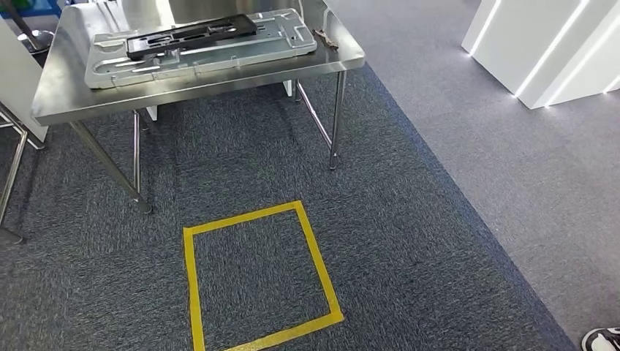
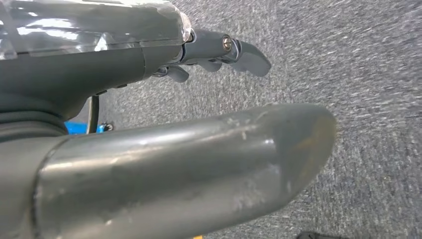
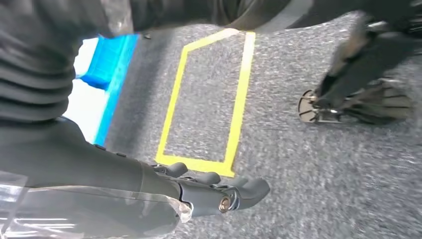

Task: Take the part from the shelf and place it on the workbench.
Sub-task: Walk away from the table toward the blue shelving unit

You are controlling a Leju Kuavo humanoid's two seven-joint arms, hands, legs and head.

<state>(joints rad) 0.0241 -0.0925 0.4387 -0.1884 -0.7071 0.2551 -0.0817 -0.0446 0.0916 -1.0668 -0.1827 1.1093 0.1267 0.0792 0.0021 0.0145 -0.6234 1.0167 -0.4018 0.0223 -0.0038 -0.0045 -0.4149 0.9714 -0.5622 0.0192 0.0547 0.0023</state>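
One steel desk [image 1: 197, 73] at upper left carries one grey metal tray [image 1: 285, 36] and one black part [image 1: 191, 35]; one yellow tape square [image 1: 257, 274] marks the carpet.

You are looking past the right hand [image 3: 209, 191], its grey ribbed cover and clear plastic wrap nearest the camera, its dark fingers [image 3: 251, 188] lying out loosely side by side above the floor and holding nothing. Beyond the fingers lies the grey-blue speckled carpet [image 3: 308, 179], and on it the yellow tape rectangle [image 3: 238, 107], one strip of which runs just beside the fingers. At one side of the rectangle you can see a bright blue panel [image 3: 112, 64] with a white surface next to it. Across the carpet, well apart from the tape, stands a dark blurred wheeled metal frame [image 3: 358, 89]; it is too smeared to tell what it is.
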